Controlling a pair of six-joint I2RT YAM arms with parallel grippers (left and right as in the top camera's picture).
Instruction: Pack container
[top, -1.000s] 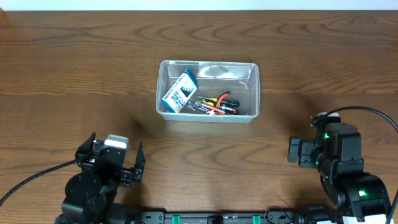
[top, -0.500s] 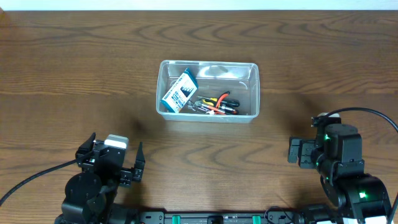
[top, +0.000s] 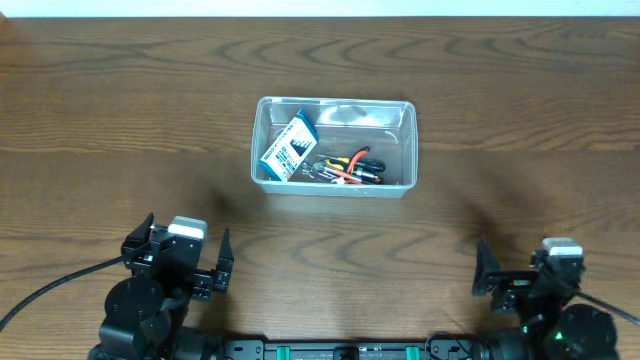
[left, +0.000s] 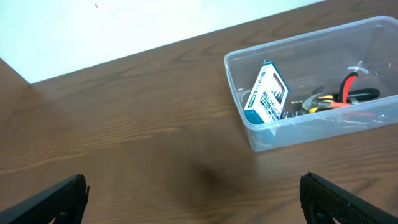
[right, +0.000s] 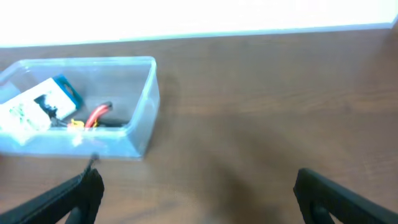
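Note:
The container (top: 334, 101), a clear plastic tub, stands in the middle of the table. Inside it a blue-and-white box (top: 289, 148) leans at the left, and hand tools with red and yellow handles (top: 350, 167) lie beside it. My left gripper (top: 188, 240) is near the front edge at the left, open and holding nothing, well short of the tub. My right gripper (top: 535, 262) is at the front right, also open and holding nothing. The left wrist view shows the container (left: 298, 134) ahead to the right. In the right wrist view the container (right: 142, 134) is ahead to the left.
Bare brown wood lies between both grippers and the tub. The table's far edge (left: 155, 46) meets a white wall behind the tub. A black cable (top: 40, 295) trails from the left arm at the front left.
The right arm has drawn back toward the front edge and a little right, and its gripper now faces the far edge, right of the tub. The left arm and the tub's contents have not moved.

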